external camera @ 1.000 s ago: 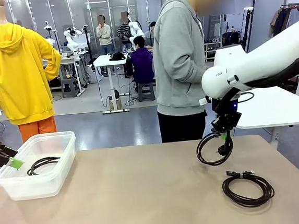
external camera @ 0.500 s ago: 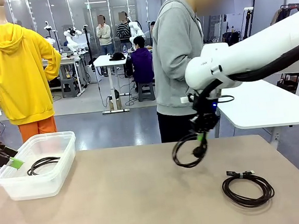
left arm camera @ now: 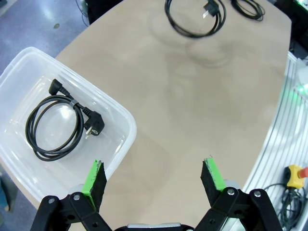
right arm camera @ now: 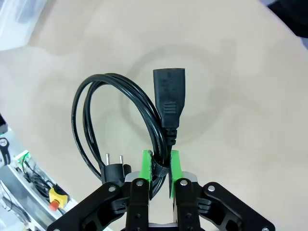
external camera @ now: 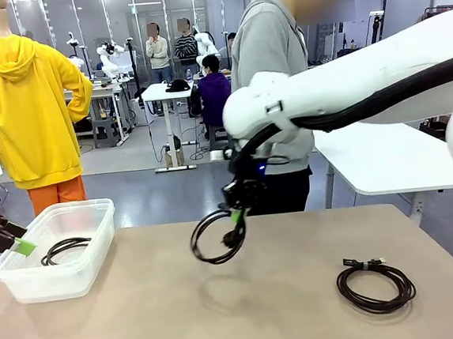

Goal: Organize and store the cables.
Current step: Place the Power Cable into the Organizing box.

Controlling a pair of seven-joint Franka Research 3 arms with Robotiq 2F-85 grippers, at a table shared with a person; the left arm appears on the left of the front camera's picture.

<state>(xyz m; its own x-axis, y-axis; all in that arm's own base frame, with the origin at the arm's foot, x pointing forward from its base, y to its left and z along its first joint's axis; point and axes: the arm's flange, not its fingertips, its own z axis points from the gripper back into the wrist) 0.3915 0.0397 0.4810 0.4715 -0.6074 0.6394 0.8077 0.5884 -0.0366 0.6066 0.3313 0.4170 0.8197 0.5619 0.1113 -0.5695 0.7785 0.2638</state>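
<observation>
From the front, the right gripper hangs above the middle of the table, clenched on the held cable. That cable's black loop dangles clear of the tabletop. The loose cable lies coiled flat near the table's right edge, towards the robot's side and well apart from the gripper. A clear plastic bin stands at the table's left edge with the stored cable coiled inside. The left gripper sits just beside the bin's left wall. A person in a grey sweatshirt stands at the far edge.

In the left wrist view, the left gripper is released, its green pads spread wide with nothing between them, above the bin's rim and the bare tabletop. The stored cable lies on the bin's floor, a plug at each end. The held cable and the loose cable show towards the far side of the table.

In the right wrist view, the right gripper pinches the held cable at its small tie. A block connector points away from the fingers, and a two-pin plug rests beside them.
</observation>
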